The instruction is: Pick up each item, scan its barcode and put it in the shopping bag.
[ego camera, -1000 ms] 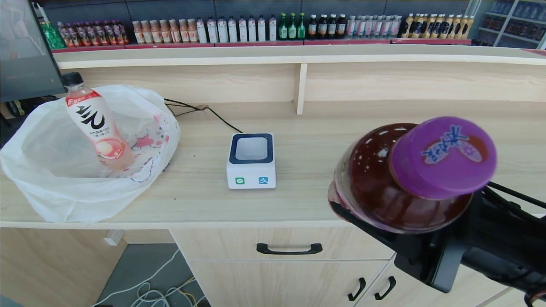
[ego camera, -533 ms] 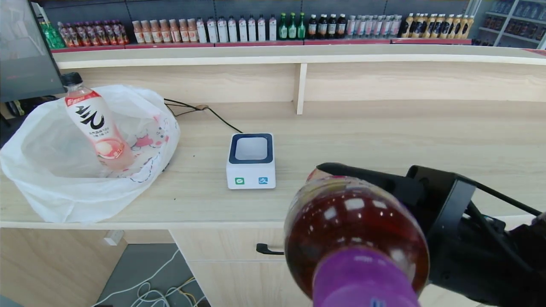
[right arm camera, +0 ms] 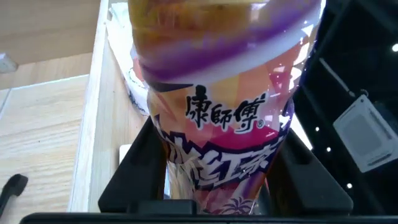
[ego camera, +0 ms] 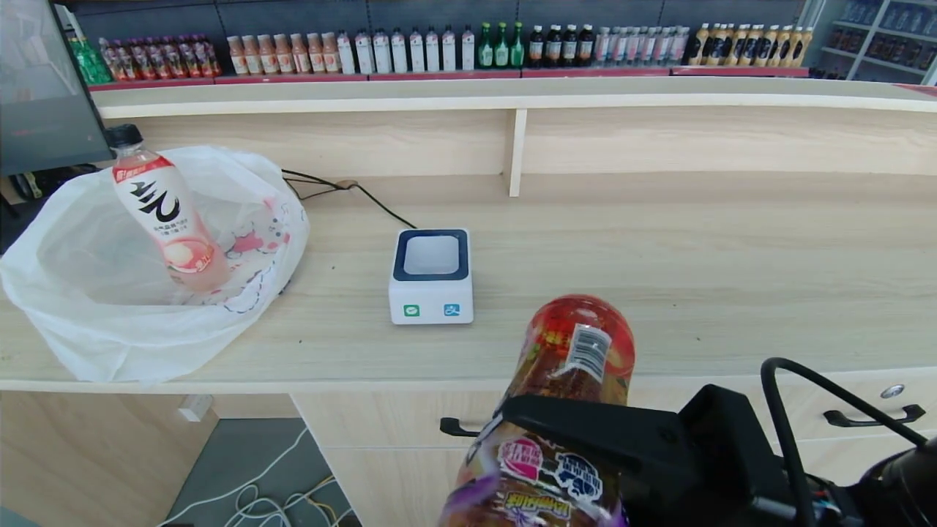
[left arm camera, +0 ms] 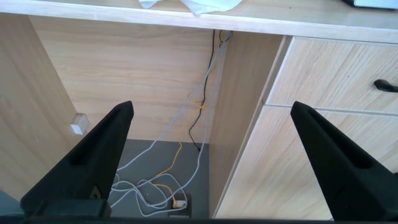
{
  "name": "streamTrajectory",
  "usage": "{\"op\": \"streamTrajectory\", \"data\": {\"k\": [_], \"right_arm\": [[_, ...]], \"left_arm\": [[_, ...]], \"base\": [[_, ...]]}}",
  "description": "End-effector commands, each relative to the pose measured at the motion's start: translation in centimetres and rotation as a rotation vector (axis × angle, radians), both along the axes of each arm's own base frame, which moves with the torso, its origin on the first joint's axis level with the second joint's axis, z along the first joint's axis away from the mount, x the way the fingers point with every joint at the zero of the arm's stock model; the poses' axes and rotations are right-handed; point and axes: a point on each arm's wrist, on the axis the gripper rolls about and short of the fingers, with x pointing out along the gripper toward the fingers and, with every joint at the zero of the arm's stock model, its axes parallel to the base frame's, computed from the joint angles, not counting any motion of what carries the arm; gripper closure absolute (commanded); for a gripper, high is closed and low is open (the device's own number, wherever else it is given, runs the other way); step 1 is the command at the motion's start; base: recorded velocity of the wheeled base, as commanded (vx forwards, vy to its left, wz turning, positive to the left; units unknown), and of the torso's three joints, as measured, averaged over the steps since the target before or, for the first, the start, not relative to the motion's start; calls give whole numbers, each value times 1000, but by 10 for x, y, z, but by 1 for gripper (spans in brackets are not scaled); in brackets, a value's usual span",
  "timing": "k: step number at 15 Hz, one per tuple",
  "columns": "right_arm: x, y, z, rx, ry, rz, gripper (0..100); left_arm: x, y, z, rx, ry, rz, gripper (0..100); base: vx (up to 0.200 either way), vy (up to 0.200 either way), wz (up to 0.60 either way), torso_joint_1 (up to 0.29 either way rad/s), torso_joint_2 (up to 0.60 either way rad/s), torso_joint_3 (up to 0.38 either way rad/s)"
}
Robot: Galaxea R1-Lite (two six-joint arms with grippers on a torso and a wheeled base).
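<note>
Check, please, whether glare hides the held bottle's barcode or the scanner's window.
Head view: no glare on the barcode of the purple-labelled dark red drink bottle; the white box scanner's window looks evenly pale. Right wrist view: a bright square panel glows behind the bottle.

- I see a long light wooden counter (ego camera: 659, 249) with a raised back ledge and an upright divider (ego camera: 517, 150).
- A thin black cable (ego camera: 322, 183) lies on it near the back.
- A dark flat monitor (ego camera: 40, 88) stands far left.
- Rows of shelved drink bottles (ego camera: 439, 47) line the wall behind.
- Below, a black drawer handle (ego camera: 871, 417); loose white cords (ego camera: 256, 490) on grey floor.
</note>
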Motion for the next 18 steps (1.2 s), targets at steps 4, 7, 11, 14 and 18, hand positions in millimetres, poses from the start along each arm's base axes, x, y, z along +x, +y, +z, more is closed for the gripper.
{"op": "streamTrajectory", "data": {"k": [4,7,11,14,18], "right_arm": [[-3,-5,6,8,-91,-18,100],[-7,-8,10,27,-176,-34,100],[-13,-9,10,36,-272,-43,100],[-16,-8,11,34,-311,-41,100],[-18,-8,12,32,-337,-41,100]], "left_arm": [[0,0,0,0,0,0,0],[0,0,0,0,0,1,0],[0,0,0,0,0,0,0],[0,0,0,0,0,0,0],[0,0,0,0,0,0,0]], "base": [[0,0,0,0,0,0],[0,0,0,0,0,0],[0,0,0,0,0,0],[0,0,0,0,0,0],[0,0,0,0,0,0]]}}
